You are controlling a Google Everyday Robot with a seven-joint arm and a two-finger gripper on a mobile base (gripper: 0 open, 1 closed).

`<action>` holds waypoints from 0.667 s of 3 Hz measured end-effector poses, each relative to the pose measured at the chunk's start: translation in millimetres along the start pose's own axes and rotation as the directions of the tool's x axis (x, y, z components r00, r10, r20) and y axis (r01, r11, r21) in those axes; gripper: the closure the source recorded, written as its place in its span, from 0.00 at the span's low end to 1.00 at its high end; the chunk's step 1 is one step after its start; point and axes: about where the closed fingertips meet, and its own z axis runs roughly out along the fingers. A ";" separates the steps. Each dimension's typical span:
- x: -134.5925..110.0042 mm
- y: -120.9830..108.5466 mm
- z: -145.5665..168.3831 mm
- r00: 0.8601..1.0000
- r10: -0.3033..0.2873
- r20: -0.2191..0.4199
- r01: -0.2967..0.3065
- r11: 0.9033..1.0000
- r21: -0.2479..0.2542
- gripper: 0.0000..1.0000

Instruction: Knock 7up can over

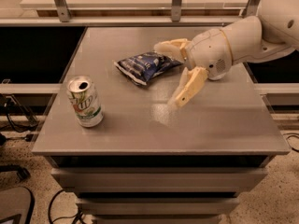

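Note:
The 7up can (pixel 85 101) stands upright near the front left of the grey table (pixel 210 129); it has a silver top with a pull-tab hole and white and green sides. My gripper (pixel 164 74) is open and empty above the middle of the table, well to the right of the can and apart from it. One finger (pixel 188 87) points down toward the table; the other finger (pixel 171 47) reaches left over the snack bag.
A dark blue crinkled snack bag (pixel 145 66) lies at the table's middle back, just left of the gripper. A rail with metal posts (pixel 176 1) runs behind the table. Cables lie on the floor at the left (pixel 16 120).

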 end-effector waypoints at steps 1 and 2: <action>16.8 -7.8 9.8 0.997 0.026 0.076 -0.026 1.000 0.002 0.00; 26.7 -13.0 21.7 0.989 0.042 0.143 -0.043 0.999 -0.001 0.00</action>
